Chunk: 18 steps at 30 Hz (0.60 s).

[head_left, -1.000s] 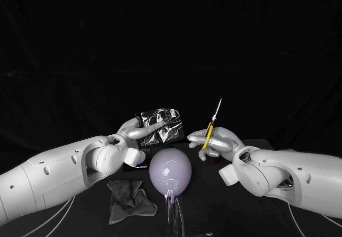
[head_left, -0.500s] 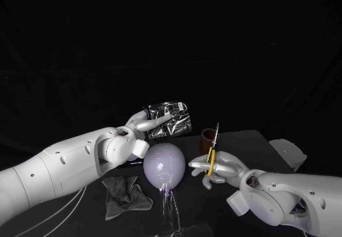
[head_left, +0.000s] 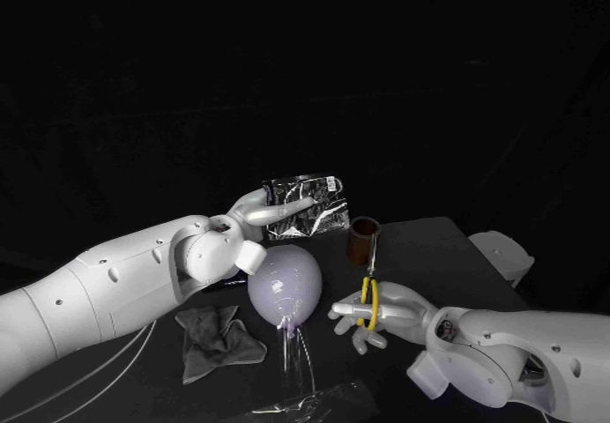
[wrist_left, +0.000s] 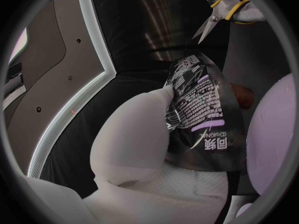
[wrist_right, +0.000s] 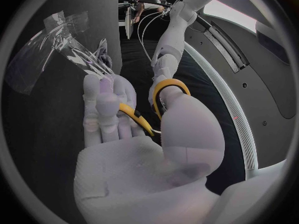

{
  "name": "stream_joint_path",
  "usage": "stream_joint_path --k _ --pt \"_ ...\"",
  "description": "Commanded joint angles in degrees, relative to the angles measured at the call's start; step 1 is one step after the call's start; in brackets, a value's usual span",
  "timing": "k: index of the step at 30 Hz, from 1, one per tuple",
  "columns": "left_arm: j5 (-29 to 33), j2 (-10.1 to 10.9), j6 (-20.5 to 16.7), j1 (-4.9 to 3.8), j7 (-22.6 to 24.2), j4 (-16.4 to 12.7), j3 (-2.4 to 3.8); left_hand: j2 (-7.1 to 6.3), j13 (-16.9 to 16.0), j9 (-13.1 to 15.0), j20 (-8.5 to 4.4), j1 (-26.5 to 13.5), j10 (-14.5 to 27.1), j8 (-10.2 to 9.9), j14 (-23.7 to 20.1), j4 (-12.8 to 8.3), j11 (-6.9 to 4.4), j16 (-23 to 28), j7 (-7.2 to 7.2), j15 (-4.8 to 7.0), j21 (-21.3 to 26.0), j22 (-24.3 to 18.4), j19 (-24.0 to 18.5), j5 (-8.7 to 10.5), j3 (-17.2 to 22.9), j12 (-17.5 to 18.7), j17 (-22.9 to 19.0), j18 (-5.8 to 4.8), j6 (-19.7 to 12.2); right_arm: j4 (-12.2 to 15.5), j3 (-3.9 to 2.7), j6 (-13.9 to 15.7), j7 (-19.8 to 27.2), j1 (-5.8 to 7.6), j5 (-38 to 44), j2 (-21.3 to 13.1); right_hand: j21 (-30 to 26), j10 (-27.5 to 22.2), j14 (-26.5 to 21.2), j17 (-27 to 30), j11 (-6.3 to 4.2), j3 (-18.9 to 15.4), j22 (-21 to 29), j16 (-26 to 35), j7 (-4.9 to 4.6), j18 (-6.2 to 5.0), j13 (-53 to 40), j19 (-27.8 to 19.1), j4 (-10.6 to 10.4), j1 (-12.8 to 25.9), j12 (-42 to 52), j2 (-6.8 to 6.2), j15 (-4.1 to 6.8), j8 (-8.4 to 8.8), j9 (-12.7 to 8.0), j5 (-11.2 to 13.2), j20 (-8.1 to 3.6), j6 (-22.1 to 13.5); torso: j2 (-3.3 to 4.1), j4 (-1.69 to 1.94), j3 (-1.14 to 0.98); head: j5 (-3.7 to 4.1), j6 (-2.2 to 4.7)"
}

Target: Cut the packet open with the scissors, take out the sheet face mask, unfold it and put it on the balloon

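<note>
My left hand (head_left: 258, 213) holds the silver mask packet (head_left: 308, 205) upright above the table, behind the pale lilac balloon (head_left: 279, 282). The packet's printed black face (wrist_left: 201, 115) lies against that hand's fingers (wrist_left: 144, 129) in the left wrist view. My right hand (head_left: 377, 315) grips the yellow-handled scissors (head_left: 370, 293) low, to the right of the balloon, blades pointing up. The yellow handle loops (wrist_right: 170, 88) sit round that hand's fingers (wrist_right: 102, 109). The scissors (wrist_left: 219, 9) show beyond the packet, apart from it.
A brown cylinder (head_left: 365, 240) stands on the table behind the scissors. A crumpled grey cloth (head_left: 212, 342) lies left of the balloon. Clear plastic film (head_left: 305, 404) sits at the table's front, below the balloon. A white object (head_left: 501, 252) lies beyond the table's right edge.
My right hand has moved with the scissors to beside the balloon. The left hand still holds the packet up. The head view has shifted.
</note>
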<state>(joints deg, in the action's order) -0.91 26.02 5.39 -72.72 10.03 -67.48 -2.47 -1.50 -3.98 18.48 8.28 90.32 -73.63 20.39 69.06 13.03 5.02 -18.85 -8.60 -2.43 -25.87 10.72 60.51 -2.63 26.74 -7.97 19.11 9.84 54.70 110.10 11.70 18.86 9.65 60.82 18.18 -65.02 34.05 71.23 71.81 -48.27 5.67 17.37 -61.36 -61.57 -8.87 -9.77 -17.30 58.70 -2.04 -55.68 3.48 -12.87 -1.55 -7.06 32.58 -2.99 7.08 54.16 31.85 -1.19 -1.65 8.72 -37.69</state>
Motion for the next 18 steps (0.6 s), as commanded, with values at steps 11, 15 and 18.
stream_joint_path --k 11,15,18 --pt "-1.0 -1.4 7.3 -0.09 -2.4 1.6 0.13 0.15 0.1 4.6 0.10 -0.4 -0.2 0.3 0.3 0.0 -0.03 -0.2 -0.01 0.03 -0.4 0.1 0.4 -0.17 0.5 0.2 0.1 0.61 -0.4 0.9 -0.02 -5.9 -5.3 -0.25 7.0 1.0 -1.4 -9.4 -3.4 4.9 2.85 -16.8 1.3 1.8 -4.65 -0.37 6.2 -0.8 -3.8 -3.5 0.2 3.89 -2.65 0.70 0.0 0.2 2.83 -10.9 0.00 0.04 0.03 0.71 -1.34" --pt "-1.4 -1.7 7.9 -0.09 -2.7 2.1 0.13 0.15 0.1 4.6 0.10 -0.4 -0.2 0.3 0.3 0.0 -0.03 -0.2 -0.01 0.03 -0.4 0.1 0.4 -0.17 0.5 0.2 0.1 0.61 -0.4 1.2 -0.02 -5.9 -5.4 -0.27 7.7 1.3 -1.5 -9.9 -4.0 5.9 3.48 -23.5 1.6 1.2 -4.53 -0.61 8.5 -0.9 -7.0 -7.5 0.5 5.79 -2.85 -1.46 0.5 0.1 3.14 -12.3 -0.04 -0.05 -0.02 0.66 -1.49" --pt "-1.6 -1.9 8.0 -0.10 -2.9 2.4 0.14 0.12 0.1 4.6 0.07 -0.5 -0.2 0.3 0.4 -0.1 -0.03 -0.2 -0.01 0.06 -0.5 0.1 0.5 -0.17 0.6 0.2 0.2 0.60 -0.4 1.4 -0.02 -5.9 -5.5 -0.29 8.1 1.4 -1.4 -10.0 -4.2 6.2 3.46 -25.0 1.6 0.9 -4.62 -0.63 9.3 -0.9 -8.4 -8.9 0.6 6.15 -2.94 -2.32 0.6 0.2 3.20 -12.7 -0.05 -0.03 -0.02 0.72 -1.55"
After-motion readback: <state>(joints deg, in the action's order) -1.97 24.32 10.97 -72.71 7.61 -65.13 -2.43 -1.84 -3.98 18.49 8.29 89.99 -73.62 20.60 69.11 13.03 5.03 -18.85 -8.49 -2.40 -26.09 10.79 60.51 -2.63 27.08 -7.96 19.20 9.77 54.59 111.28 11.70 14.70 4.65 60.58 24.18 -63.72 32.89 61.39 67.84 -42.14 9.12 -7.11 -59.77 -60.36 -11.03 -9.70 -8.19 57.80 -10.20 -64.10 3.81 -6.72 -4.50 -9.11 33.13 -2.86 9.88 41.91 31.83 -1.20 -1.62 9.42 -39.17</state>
